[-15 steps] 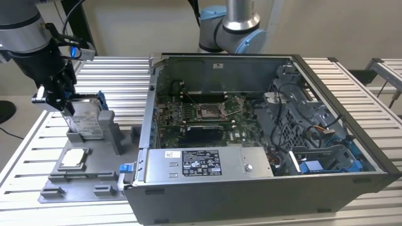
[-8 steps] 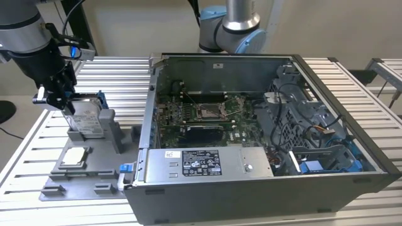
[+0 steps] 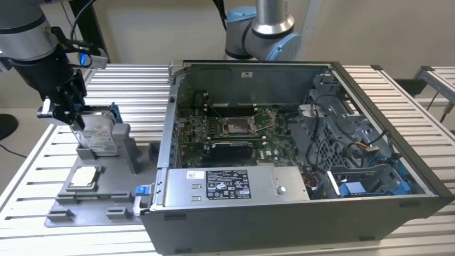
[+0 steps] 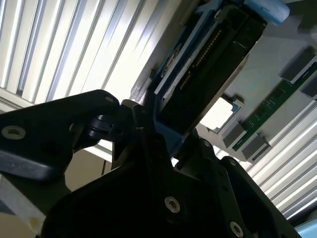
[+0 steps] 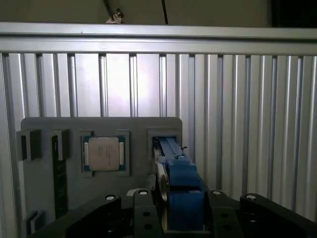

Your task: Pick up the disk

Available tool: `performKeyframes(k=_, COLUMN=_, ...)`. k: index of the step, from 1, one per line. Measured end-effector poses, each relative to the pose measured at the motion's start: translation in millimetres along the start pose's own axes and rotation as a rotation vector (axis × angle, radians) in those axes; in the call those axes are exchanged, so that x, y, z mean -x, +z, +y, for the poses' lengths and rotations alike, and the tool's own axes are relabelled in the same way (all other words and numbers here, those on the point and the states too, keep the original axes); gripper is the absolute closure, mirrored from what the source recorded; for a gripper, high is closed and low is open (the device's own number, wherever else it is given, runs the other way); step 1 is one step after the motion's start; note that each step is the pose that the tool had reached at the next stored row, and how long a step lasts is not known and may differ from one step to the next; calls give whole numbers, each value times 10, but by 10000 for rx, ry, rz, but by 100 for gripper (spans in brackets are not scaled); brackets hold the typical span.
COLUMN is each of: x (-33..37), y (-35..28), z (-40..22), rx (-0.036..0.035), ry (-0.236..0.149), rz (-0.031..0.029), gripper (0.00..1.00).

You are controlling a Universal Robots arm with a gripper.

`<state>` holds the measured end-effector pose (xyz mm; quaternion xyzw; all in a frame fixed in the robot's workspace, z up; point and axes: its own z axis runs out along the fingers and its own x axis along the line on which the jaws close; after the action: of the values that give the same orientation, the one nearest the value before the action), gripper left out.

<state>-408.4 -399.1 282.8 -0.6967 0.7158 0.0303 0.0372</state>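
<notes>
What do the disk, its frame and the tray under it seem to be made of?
The disk looks like metal: silver, dull sheen, with a white label. Its frame is likely plastic: even matte blue. The tray is probably plastic too: flat matte gray, moulded blocks.

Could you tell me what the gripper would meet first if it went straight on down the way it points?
The disk: it stands on edge in the grey holder directly beneath the gripper, its blue-framed top edge right at the gripper's tip. Whether they already touch is unclear.
</notes>
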Motion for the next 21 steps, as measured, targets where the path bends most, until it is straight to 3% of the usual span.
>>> performKeyframes(k=2, x=-14, y=-2, z=-1, rx=3, ry=-1, rz=-82, gripper=100)
performKeyframes(k=4, x=-42, y=-4, z=-2, rx=5, ry=0, rz=-204, gripper=100)
performKeyframes(k=8, x=-48, y=-5, z=-2, rx=6, ry=1, rz=-226, gripper=100)
performKeyframes(k=10, x=-48, y=-5, z=-2, rx=6, ry=0, rz=-212, gripper=100)
performKeyframes(k=11, x=-48, y=-5, z=-2, rx=5, ry=0, rz=-154, gripper=100)
performKeyframes(k=12, x=-49, y=-5, z=-2, rx=3, ry=-2, rz=-53, gripper=100)
performKeyframes(k=13, x=-49, y=-5, z=-2, rx=1, ry=-3, rz=-18, gripper=100)
performKeyframes(k=21, x=-46, y=-5, z=-2, rx=1, ry=-2, rz=-10, gripper=100)
